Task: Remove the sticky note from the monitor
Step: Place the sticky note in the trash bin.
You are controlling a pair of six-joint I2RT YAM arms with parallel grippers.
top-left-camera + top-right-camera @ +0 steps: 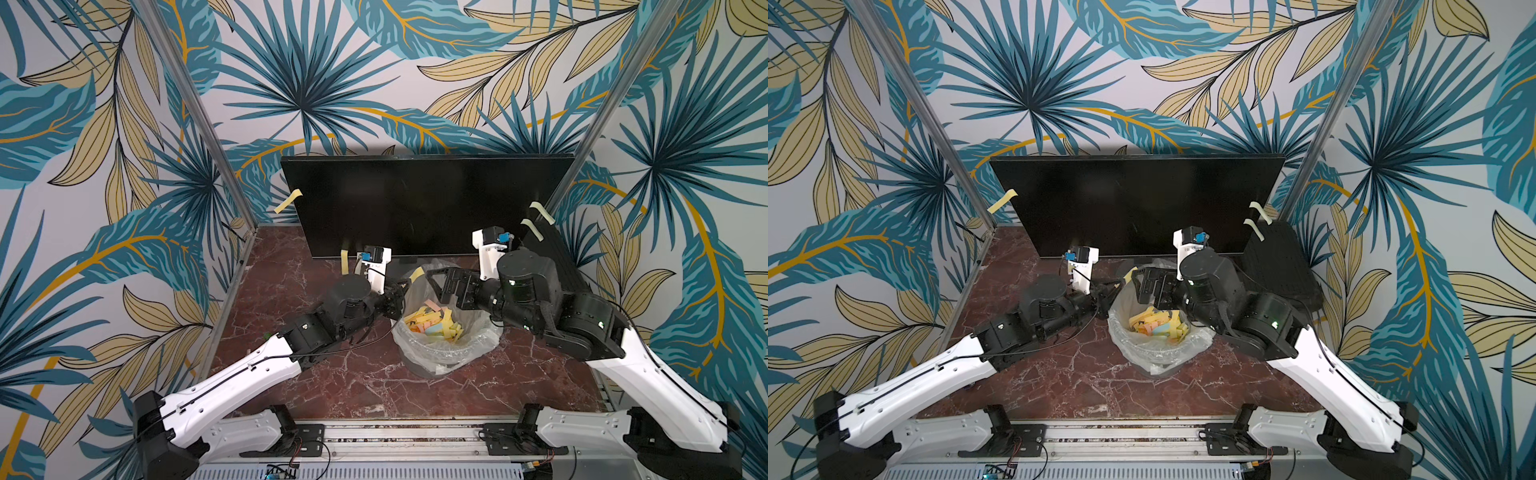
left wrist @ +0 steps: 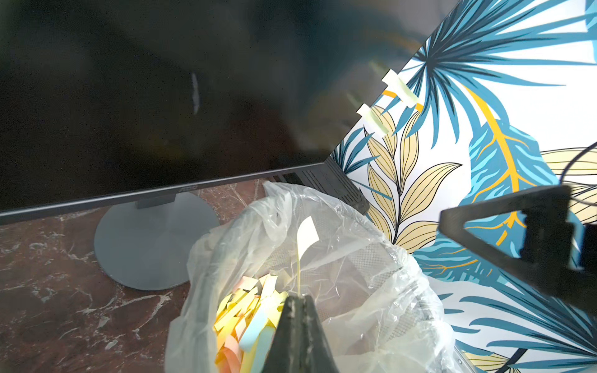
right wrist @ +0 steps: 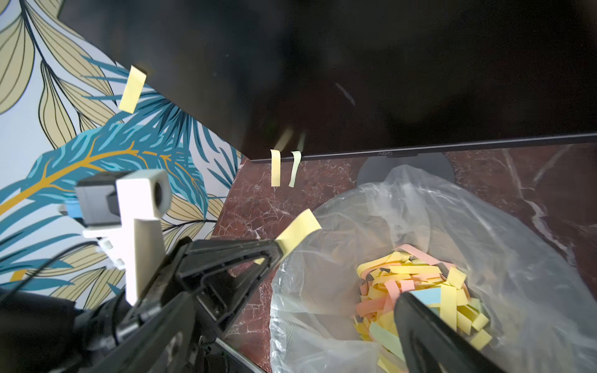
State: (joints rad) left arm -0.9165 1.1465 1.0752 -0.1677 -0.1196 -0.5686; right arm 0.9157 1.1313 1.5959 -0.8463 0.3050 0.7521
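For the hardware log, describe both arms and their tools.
Left arm and right arm: white shells, black joints, a thin black cable along each. Wrists carry white camera mounts with blue plugs. Left tool and right tool: black, triangular open-frame fingers.

Only one mark can be made out: a small pale logo (image 3: pixel 385 154) at the middle of the lower bezel of the monitor (image 3: pixel 323 48). In the right wrist view it seems to read "AOC" and lies ahead of the right gripper's visible finger (image 3: pixel 420 319), well beyond its tip. In the left wrist view the same logo (image 2: pixel 189 188) lies ahead of the fingertips of the left gripper (image 2: pixel 298 302), too blurred to read
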